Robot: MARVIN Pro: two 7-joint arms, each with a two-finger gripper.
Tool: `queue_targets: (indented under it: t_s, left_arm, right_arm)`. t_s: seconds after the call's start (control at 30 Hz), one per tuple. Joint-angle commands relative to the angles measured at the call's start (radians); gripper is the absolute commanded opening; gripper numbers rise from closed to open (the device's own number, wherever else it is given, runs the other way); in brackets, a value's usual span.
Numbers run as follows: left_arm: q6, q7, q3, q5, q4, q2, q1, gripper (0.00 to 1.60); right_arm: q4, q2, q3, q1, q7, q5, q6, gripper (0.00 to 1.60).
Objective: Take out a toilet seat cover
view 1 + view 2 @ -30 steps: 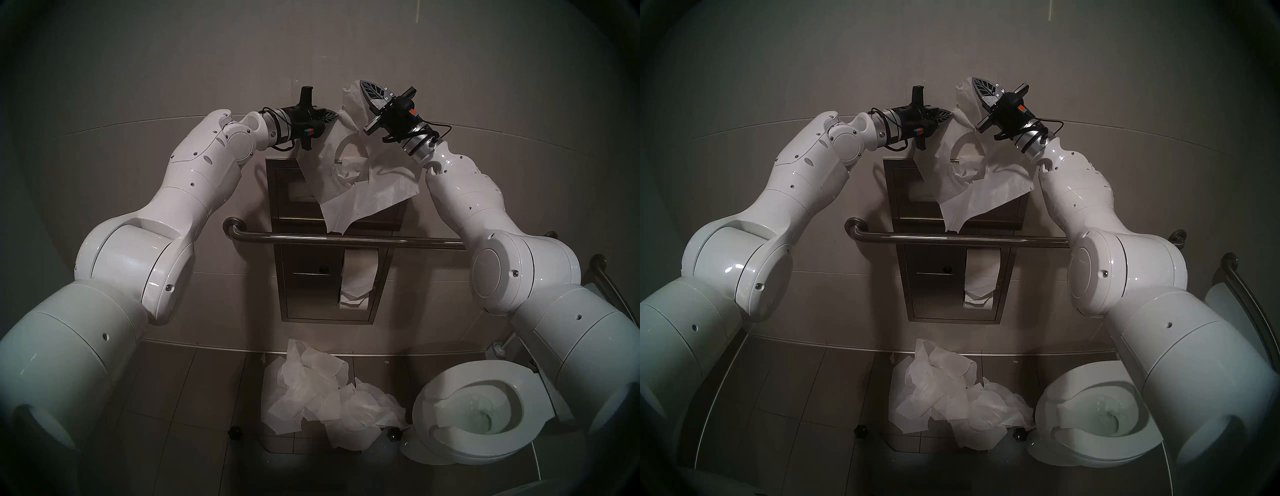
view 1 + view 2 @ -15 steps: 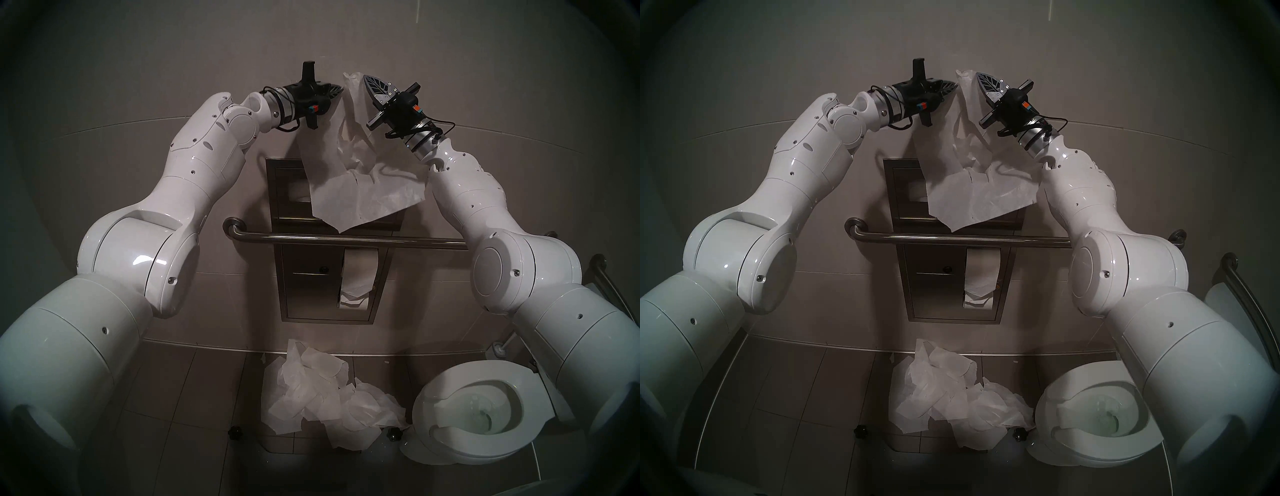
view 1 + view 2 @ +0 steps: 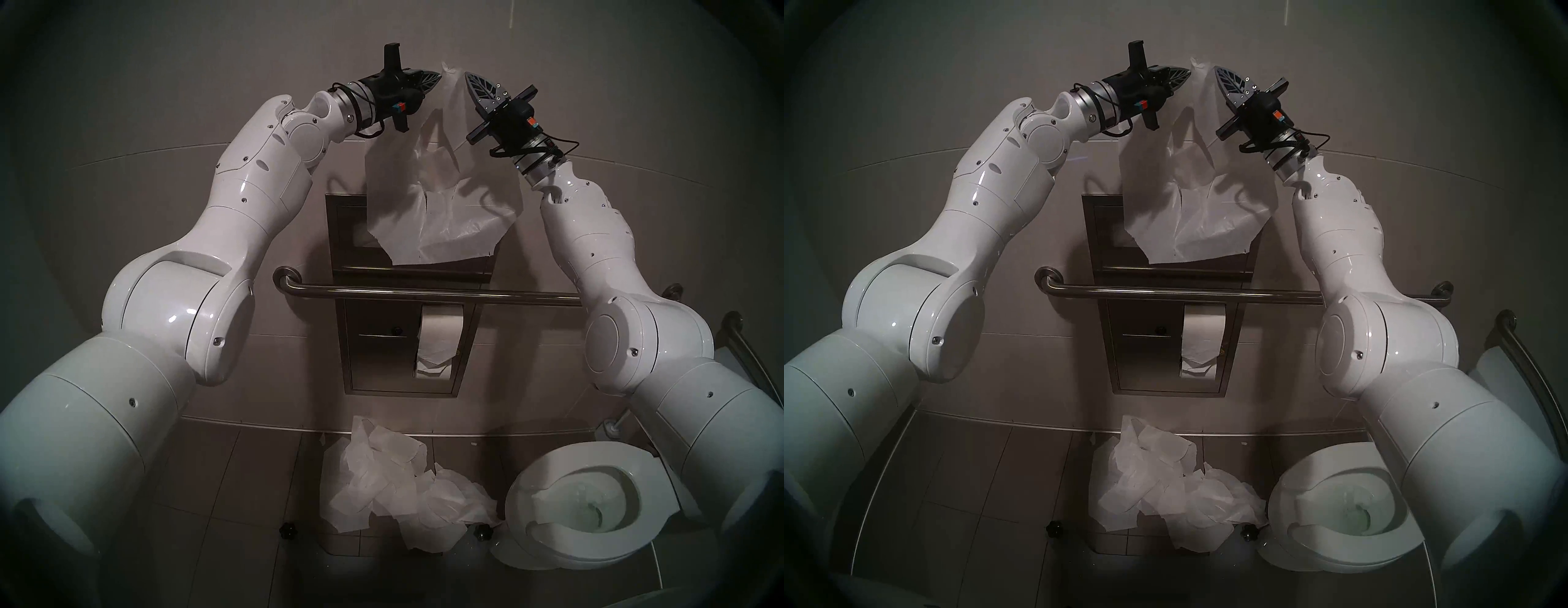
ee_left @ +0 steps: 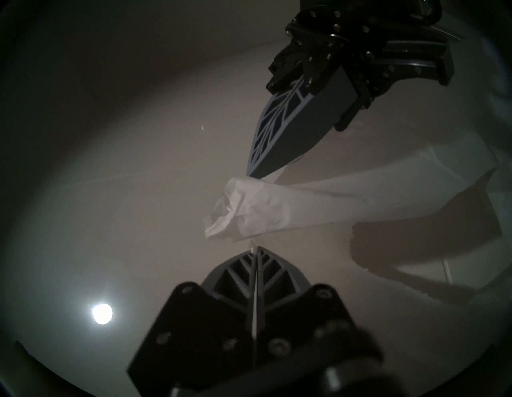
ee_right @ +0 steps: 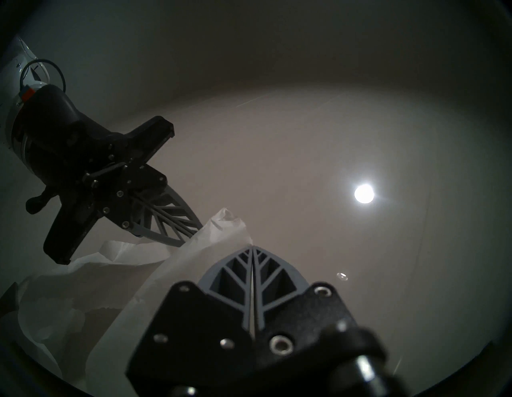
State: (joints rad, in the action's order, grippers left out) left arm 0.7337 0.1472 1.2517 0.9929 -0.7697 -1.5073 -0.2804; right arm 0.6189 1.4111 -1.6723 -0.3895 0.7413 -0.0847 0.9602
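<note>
The toilet seat cover (image 3: 441, 204), a thin creased white sheet, hangs high in front of the wall between both arms. My left gripper (image 3: 437, 77) is shut on its top edge from the left. My right gripper (image 3: 467, 76) is shut on the same bunched top from the right, a short gap away. In the left wrist view my left gripper (image 4: 255, 248) pinches a white sliver, with the crumpled top of the toilet seat cover (image 4: 277, 210) just beyond. In the right wrist view my right gripper (image 5: 252, 246) is shut beside the toilet seat cover (image 5: 138, 277).
A steel wall dispenser panel (image 3: 348, 237) lies behind the sheet's lower edge. Below it a grab bar (image 3: 424, 293) crosses, and under that hangs a toilet paper roll (image 3: 439, 335). A heap of white sheets (image 3: 394, 479) lies on the floor beside the toilet (image 3: 564, 509).
Both grippers have risen and drawn closer together with the sheet. Its lower edge has lifted from the grab bar, and the sheet hangs more spread out.
</note>
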Motion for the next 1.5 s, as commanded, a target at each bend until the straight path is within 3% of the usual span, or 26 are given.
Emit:
queue_targets:
  t_s: [0.0, 0.3, 0.63, 0.7, 0.9, 1.17, 1.47]
  left_arm:
    - [0.004, -0.038, 0.015, -0.002, -0.058, -0.016, 0.076, 0.00]
    - [0.018, -0.059, 0.017, 0.012, -0.114, -0.011, 0.091, 0.00]
    - [0.015, -0.069, 0.015, 0.023, -0.178, -0.006, 0.043, 0.00]
    - [0.016, -0.066, 0.014, 0.021, -0.192, -0.005, 0.025, 0.00]
    - [0.015, -0.058, 0.012, 0.015, -0.220, -0.003, -0.023, 0.00]
    - [0.008, -0.034, 0.014, 0.000, -0.294, 0.003, -0.106, 0.00]
    - [-0.045, 0.031, 0.031, -0.017, -0.400, 0.015, -0.183, 0.00]
  right_arm:
    - [0.116, -0.010, -0.011, 0.020, 0.002, 0.026, 0.000, 0.00]
    - [0.214, -0.013, -0.017, -0.021, 0.017, 0.051, 0.000, 0.00]
    - [0.346, -0.049, -0.049, -0.115, 0.040, 0.101, 0.000, 0.00]
    - [0.403, -0.057, -0.061, -0.149, 0.045, 0.112, 0.000, 0.00]
    - [0.417, -0.070, -0.074, -0.182, 0.066, 0.139, 0.000, 0.00]
    - [0.520, -0.087, -0.101, -0.281, 0.106, 0.176, 0.000, 0.00]
    - [0.644, -0.093, -0.132, -0.379, 0.131, 0.202, 0.000, 0.00]
